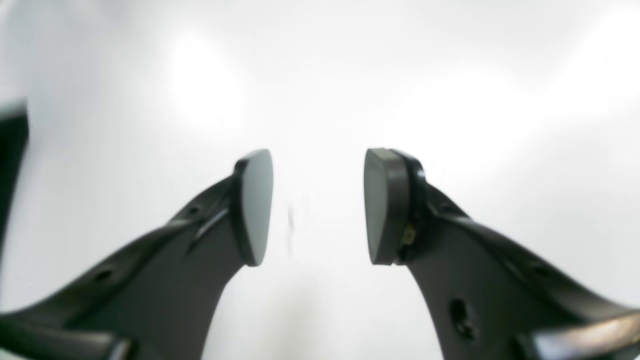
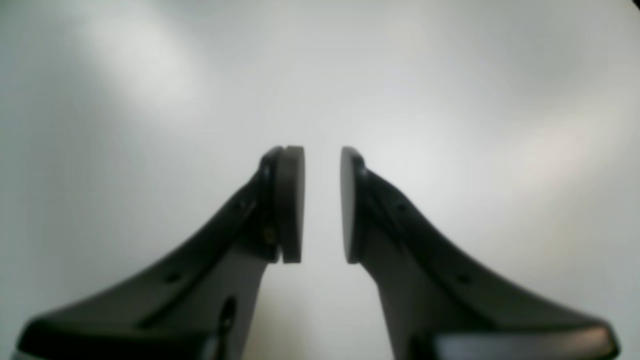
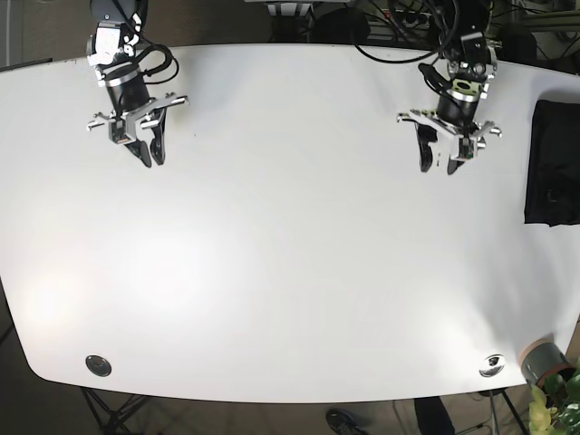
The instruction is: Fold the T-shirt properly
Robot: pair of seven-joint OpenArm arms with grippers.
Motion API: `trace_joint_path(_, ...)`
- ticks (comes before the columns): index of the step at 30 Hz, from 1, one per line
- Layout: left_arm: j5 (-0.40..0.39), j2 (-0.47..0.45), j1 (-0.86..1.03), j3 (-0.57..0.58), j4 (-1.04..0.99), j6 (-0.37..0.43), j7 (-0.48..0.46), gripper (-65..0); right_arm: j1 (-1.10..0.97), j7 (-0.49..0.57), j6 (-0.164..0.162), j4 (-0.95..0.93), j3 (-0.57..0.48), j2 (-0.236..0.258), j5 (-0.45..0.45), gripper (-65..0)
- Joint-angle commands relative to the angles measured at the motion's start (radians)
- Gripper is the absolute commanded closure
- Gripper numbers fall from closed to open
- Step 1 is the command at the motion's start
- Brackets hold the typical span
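Observation:
The black T-shirt point(image 3: 553, 163) lies as a compact folded rectangle at the table's right edge, partly cut off by the frame. My left gripper point(image 3: 439, 167) hovers over the bare white table point(image 3: 290, 254) a short way left of the shirt. In its wrist view the left gripper point(image 1: 318, 207) is open with only white tabletop between the pads. My right gripper point(image 3: 152, 160) hangs at the far left, far from the shirt. Up close the right gripper point(image 2: 322, 205) is open by a narrow gap and holds nothing.
Two round metal discs point(image 3: 98, 365) point(image 3: 492, 364) sit near the table's front corners. A grey pot with a plant point(image 3: 546, 362) stands off the front right corner. Cables and gear crowd the back edge. A dark blurred shape point(image 1: 12, 150) shows at the left wrist view's left edge.

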Motion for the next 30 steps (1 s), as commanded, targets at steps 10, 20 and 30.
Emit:
trace_joint_path(10, -0.008, 0.123, 0.332, -0.004, 0.147, 0.003, -0.022, -26.3, -0.317, 0.071, 0.013, 0.081, 0.004, 0.042, 0.202, -11.6)
trace_joint_path(20, -0.013, 0.157, 0.586, 0.002, 0.173, 0.003, -0.021, -26.3, -0.559, 0.071, 0.014, 0.119, 0.001, 0.042, 0.211, -11.4)
trace_joint_path(30, -0.013, 0.149, 0.655, 0.002, -0.063, 0.003, -0.022, -26.3, -0.671, 0.071, 0.013, -0.079, -0.144, 0.078, 0.200, -11.4)
